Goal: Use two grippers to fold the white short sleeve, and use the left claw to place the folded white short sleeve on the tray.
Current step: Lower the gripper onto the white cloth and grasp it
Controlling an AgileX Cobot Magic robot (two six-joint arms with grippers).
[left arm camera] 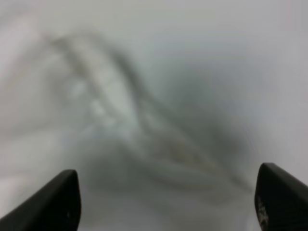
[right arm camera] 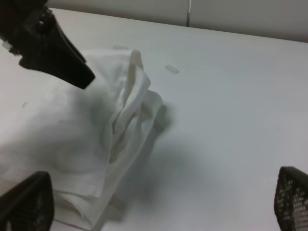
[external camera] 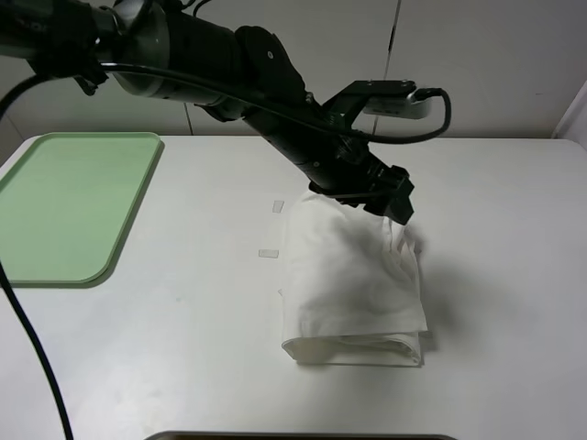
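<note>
The left hand (external camera: 393,203) hangs released over the folded white short sleeve (external camera: 353,284) mid-table — poised to regrasp for the tray (external camera: 69,206); the right hand (right arm camera: 159,204) is released too.

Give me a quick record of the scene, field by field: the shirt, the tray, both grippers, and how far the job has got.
shirt: white short sleeve, folded into a rumpled stack on the table
tray: pale green tray, far left, nothing on it
left gripper: left claw over the shirt's far edge, jaws apart, holding nothing
right gripper: right gripper open, off to the shirt's side
stage: shirt folded, not yet on the tray
</note>
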